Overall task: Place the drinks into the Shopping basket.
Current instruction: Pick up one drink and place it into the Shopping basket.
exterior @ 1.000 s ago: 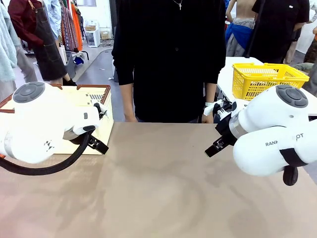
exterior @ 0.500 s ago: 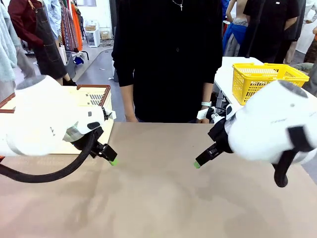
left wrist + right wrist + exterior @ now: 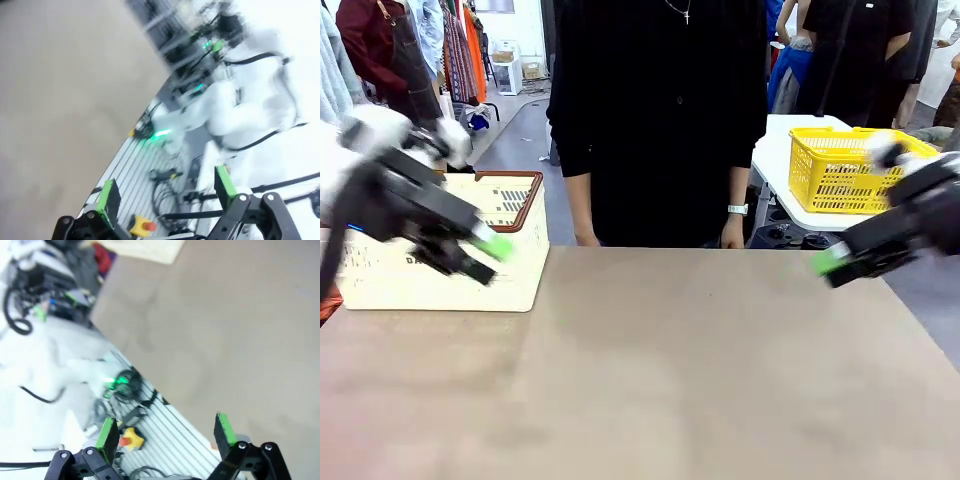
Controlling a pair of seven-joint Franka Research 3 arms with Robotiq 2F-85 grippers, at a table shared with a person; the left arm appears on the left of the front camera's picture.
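Observation:
The Shopping basket (image 3: 516, 205), cream-white with a reddish-brown rim, stands at the table's far left; its corner also shows as a cream patch (image 3: 150, 247) in the right wrist view. The drinks are out of view. My left gripper (image 3: 490, 257) is blurred with motion, in front of the basket's near wall. My right gripper (image 3: 832, 266) is also blurred, above the table's right edge. In the left wrist view my left gripper (image 3: 166, 192) is open and holds nothing. In the right wrist view my right gripper (image 3: 165, 432) is likewise open with nothing between its fingers.
A person in black stands at the far edge of the table (image 3: 650, 360), hands hanging near it. A yellow mesh basket (image 3: 855, 160) sits on a white side table at the back right. Both wrist views look down at the tabletop's near edge and the robot's base.
Both arms have swung up and outward from over the table's middle, the left toward the basket, the right toward the right edge. Both grippers stayed open.

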